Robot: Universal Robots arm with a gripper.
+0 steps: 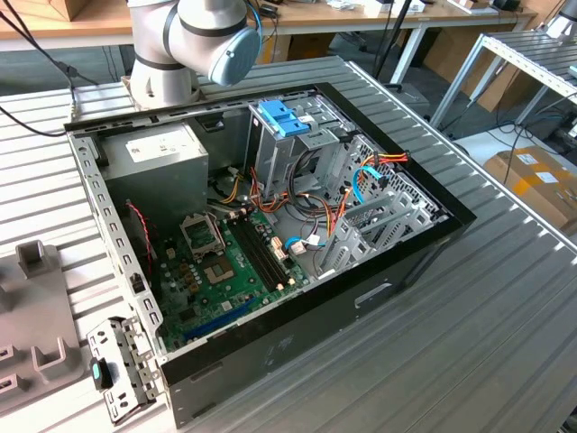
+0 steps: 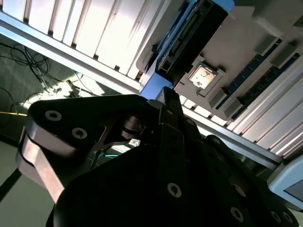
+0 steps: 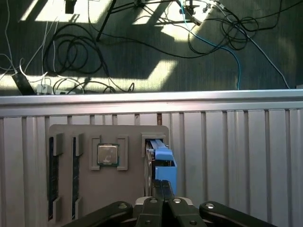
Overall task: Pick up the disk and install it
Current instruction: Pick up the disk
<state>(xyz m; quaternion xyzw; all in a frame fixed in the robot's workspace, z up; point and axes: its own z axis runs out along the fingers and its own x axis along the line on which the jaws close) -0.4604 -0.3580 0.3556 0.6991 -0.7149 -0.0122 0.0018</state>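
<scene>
The disk stands on edge in a slot of a grey holder plate, its light-blue carrier rail facing my gripper. My fingers are pressed together, just short of the blue rail; I cannot tell whether they touch it. In the second wrist view the disk shows its dark connector edge, and the gripper has its tip beside the blue rail. The open computer case lies on the table with a blue-topped drive bay at its far side.
A processor chip and two dark memory sticks sit in the same holder plate. The ribbed metal table ends at an edge beyond the plate, with cables on the floor past it. The arm's base stands behind the case.
</scene>
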